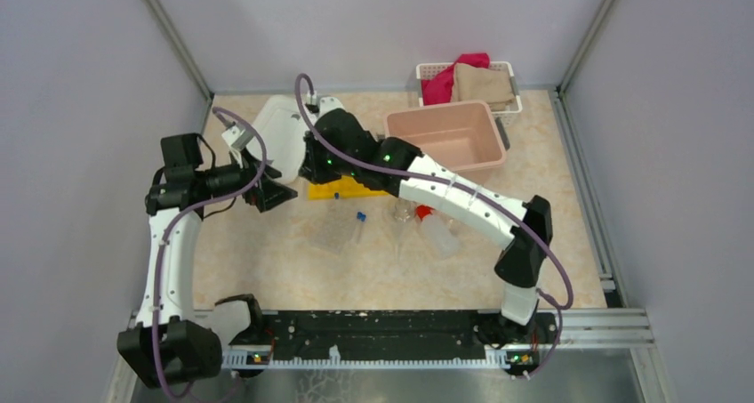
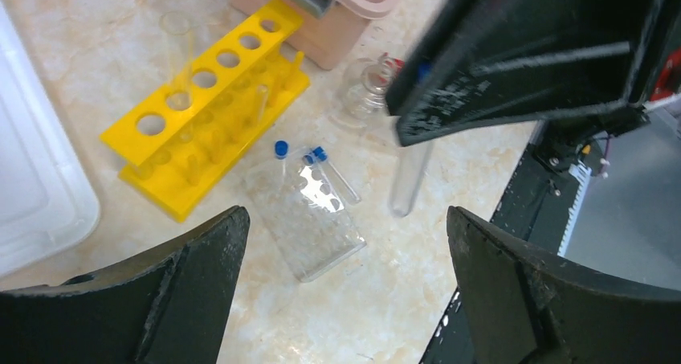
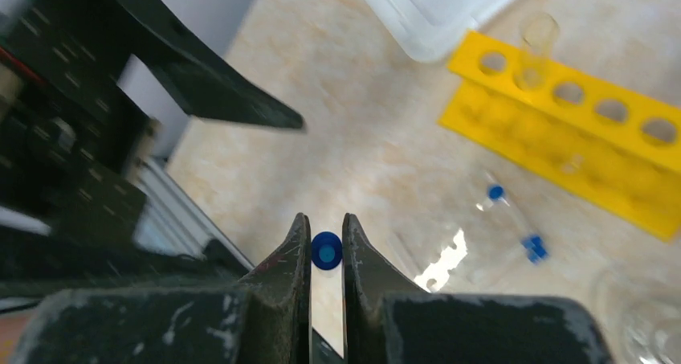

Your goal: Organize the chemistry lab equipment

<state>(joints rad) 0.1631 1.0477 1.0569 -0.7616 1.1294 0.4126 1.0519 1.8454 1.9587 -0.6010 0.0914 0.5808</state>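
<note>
Nearest, the clear rack [image 2: 309, 219] lies flat with loose blue-capped tubes [image 2: 333, 171] at its edge. Above it the right gripper [image 3: 324, 227] pinches a tube [image 2: 409, 179] by its capped end so it hangs upright, probably bound for the yellow rack [image 2: 209, 107] beyond. The left gripper [image 2: 345, 219] gapes empty alongside, crowding that approach. The white lid [image 1: 280, 127] and pink tub [image 1: 445, 136] hem the yellow rack's ends.

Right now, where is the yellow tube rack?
Top view: the yellow tube rack sits mid-table, partly under the right arm, between the white lid and the pink tub.
</note>
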